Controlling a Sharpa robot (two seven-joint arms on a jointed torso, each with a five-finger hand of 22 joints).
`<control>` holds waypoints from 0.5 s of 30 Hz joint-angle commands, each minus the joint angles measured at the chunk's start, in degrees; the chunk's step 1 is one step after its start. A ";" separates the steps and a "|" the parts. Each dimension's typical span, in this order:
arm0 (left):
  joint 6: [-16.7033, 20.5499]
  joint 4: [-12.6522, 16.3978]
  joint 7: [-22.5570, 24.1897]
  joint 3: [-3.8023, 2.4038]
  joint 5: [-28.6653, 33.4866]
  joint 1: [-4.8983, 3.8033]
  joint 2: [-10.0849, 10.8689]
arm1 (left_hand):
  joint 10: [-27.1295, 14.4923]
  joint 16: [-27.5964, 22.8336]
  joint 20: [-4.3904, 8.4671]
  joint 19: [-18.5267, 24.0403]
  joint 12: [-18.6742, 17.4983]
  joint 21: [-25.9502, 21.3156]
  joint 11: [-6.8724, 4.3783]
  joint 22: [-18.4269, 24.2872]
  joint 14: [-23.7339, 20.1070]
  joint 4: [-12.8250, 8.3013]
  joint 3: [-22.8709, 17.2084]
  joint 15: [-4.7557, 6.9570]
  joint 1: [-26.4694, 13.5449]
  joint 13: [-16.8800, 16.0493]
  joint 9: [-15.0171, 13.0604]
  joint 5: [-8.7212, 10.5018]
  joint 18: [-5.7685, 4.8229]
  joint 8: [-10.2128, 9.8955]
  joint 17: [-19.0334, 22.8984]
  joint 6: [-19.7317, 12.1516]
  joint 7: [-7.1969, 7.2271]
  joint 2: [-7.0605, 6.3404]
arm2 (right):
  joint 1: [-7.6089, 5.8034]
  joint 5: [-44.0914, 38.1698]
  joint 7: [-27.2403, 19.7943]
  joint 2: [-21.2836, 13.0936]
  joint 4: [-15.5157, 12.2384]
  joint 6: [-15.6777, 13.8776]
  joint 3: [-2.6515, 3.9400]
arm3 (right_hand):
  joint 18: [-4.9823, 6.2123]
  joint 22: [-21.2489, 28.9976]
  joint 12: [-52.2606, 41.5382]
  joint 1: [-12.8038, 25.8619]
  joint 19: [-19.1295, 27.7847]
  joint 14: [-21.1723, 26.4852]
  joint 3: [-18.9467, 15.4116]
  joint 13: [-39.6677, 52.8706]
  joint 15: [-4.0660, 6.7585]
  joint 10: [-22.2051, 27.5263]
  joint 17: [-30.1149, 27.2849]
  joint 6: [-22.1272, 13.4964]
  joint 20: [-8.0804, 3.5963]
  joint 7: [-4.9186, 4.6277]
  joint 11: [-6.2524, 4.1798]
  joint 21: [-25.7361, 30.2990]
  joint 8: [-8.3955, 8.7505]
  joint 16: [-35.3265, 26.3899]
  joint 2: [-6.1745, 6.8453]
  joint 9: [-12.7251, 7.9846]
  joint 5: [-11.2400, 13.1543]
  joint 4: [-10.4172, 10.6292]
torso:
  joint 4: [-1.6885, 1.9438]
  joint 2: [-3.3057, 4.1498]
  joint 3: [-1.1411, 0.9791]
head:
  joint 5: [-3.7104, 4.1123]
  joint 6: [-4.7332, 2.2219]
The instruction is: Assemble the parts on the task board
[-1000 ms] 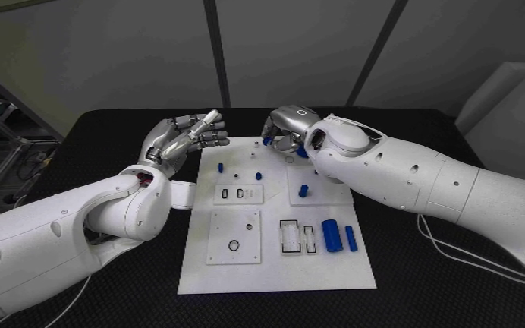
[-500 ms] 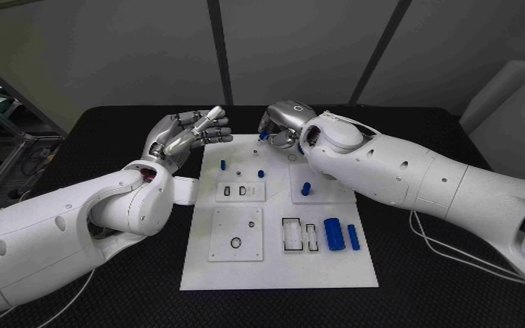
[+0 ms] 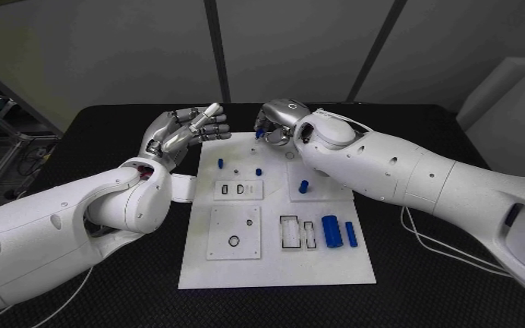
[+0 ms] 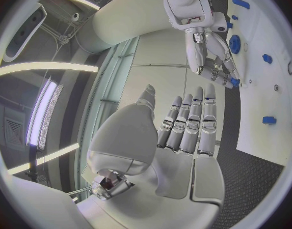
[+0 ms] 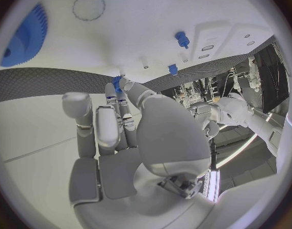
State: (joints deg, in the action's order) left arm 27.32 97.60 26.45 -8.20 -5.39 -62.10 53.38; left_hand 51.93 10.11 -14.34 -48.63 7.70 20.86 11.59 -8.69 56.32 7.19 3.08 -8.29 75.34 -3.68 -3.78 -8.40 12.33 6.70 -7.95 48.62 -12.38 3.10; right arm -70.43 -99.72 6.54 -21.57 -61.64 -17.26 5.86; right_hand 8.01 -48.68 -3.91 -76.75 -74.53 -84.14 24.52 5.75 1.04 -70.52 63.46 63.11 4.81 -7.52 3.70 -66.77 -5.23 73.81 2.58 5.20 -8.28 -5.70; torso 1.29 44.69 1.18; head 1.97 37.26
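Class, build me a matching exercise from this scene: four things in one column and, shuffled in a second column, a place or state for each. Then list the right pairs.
Things
1. left hand
2. right hand
3. two blue cylinders
4. task board

Places or states
A. lying side by side at the board's near right
B. white, flat on the black table
C. raised beside the board's far left corner, holding nothing
D. pinching a small blue part at the board's far edge

Pairs: 1-C, 2-D, 3-A, 4-B

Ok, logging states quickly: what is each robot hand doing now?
Left robot hand: open, holding nothing.
Right robot hand: pinching a small blue part.
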 commanded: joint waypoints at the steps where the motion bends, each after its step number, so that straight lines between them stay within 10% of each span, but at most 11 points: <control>1: -0.79 0.18 0.18 -0.06 -0.41 -0.15 -0.06 | -0.38 -0.36 -0.30 -0.17 -0.35 -0.17 -0.01 0.09 0.10 -0.13 0.10 -0.45 0.30 0.05 0.07 -0.07 -1.92 -0.20 -0.07 -0.41 -1.97 -0.10 | -0.15 0.09 -0.44 0.31 0.25 0.82 0.03 | -0.66 -0.02 0.28 0.35 0.34 -1.72 -0.04 -0.06 -0.08 0.21 -0.01 -0.11 0.00 -0.30 0.25 -0.20 0.15 0.17 0.10 0.10 0.24 0.45 | 0.05 0.03 -0.01 | -0.16 0.13; 15: -0.77 0.15 0.18 -0.07 -0.41 -0.28 -0.08 | -0.38 -0.36 -0.30 -0.17 -0.35 -0.17 -0.01 0.09 0.10 -0.13 0.10 -0.45 0.30 0.05 0.07 -0.07 -1.92 -0.20 -0.07 -0.41 -1.97 -0.10 | -0.15 0.25 -0.79 0.90 0.78 2.72 0.02 | -0.64 0.05 0.30 0.49 0.45 -1.67 -0.02 -0.09 -0.13 0.36 -0.15 -0.21 0.05 -0.34 0.30 -0.18 0.25 0.10 0.27 0.09 0.30 0.57 | -0.05 0.02 0.04 | -0.22 0.57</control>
State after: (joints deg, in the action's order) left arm 27.26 97.63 26.38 -8.20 -5.39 -62.25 53.35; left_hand 51.93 10.12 -14.34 -48.63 7.70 20.86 11.59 -8.70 56.32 7.19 3.08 -8.29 75.34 -3.68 -3.78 -8.40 12.33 6.70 -7.94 48.62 -12.38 3.10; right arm -70.43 -99.59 6.26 -20.77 -60.88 -15.80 5.85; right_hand 8.01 -48.66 -3.91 -76.56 -74.53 -84.14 24.54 5.70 1.04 -70.32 63.37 63.00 4.81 -7.58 3.90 -66.77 -4.87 73.81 2.77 5.24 -8.27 -5.43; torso 1.29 44.71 1.19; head 1.79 37.80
